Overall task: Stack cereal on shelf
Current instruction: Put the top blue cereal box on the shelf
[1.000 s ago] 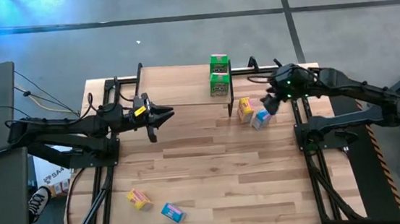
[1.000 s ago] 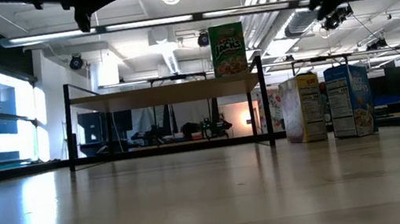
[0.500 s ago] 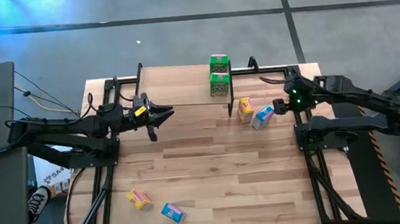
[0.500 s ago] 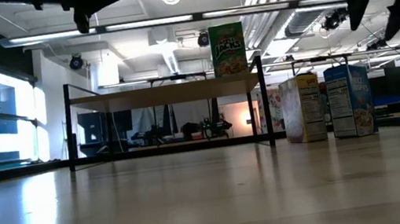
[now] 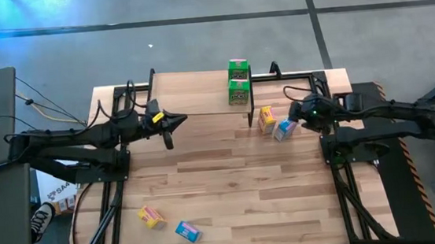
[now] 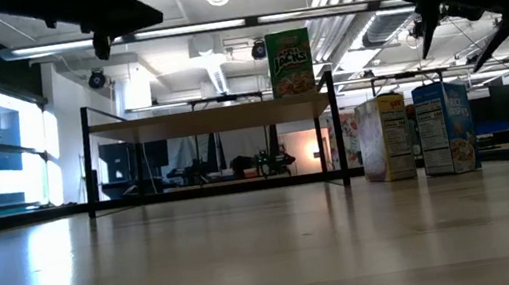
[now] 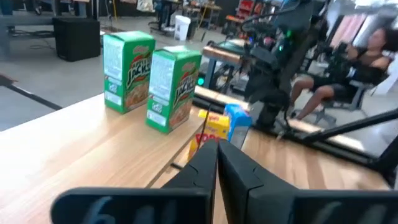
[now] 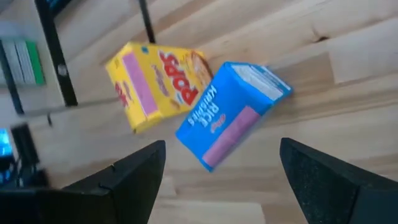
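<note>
Cereal status: note two green boxes (image 5: 238, 81) upright on the shelf (image 5: 199, 93), at its right end. Beside the shelf, a yellow box (image 5: 266, 118) and a blue box (image 5: 284, 129) stand on the table (image 5: 231, 184). Your right gripper (image 5: 294, 115) hovers at the blue box, jaws wide, empty. Your left gripper (image 5: 179, 119) hangs over the shelf, jaws closed, empty. Two more boxes (image 5: 168, 224) lie near the table's front edge.

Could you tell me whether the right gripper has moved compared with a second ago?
Yes. The right gripper has dropped from above the blue box to its outer side, open, away from the shelf.
</note>
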`<act>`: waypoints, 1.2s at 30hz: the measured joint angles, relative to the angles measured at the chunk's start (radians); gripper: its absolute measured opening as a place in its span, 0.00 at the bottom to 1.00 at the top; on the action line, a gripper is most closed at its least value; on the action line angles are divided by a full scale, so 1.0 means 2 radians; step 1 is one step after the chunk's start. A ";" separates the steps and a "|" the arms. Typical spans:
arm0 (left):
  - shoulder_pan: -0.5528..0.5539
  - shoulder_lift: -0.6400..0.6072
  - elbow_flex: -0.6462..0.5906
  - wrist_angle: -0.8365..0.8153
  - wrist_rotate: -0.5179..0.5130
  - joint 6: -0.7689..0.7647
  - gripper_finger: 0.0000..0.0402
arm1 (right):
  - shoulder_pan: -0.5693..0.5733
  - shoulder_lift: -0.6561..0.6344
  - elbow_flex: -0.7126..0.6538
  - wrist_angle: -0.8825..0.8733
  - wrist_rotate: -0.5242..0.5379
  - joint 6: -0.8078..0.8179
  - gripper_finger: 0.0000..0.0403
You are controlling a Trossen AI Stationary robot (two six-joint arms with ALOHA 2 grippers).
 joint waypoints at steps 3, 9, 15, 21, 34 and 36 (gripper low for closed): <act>0.012 0.000 0.000 -0.014 0.022 0.026 0.01 | 0.003 0.028 0.003 -0.001 0.010 0.043 0.78; 0.022 0.000 0.000 -0.033 0.028 0.074 0.00 | 0.003 0.080 0.004 0.012 0.014 0.112 0.78; 0.022 0.000 0.000 -0.034 0.051 0.103 0.00 | 0.003 0.105 0.004 0.025 0.019 0.149 0.78; 0.033 0.000 0.000 -0.035 0.051 0.133 0.00 | 0.002 0.136 0.004 0.025 0.034 0.180 0.78; 0.124 0.000 0.000 -0.009 0.224 0.112 0.00 | -0.011 0.167 0.000 0.032 0.029 0.185 0.78; 0.135 0.000 0.000 0.002 0.240 0.111 0.00 | -0.016 0.167 0.000 0.031 0.028 0.179 0.78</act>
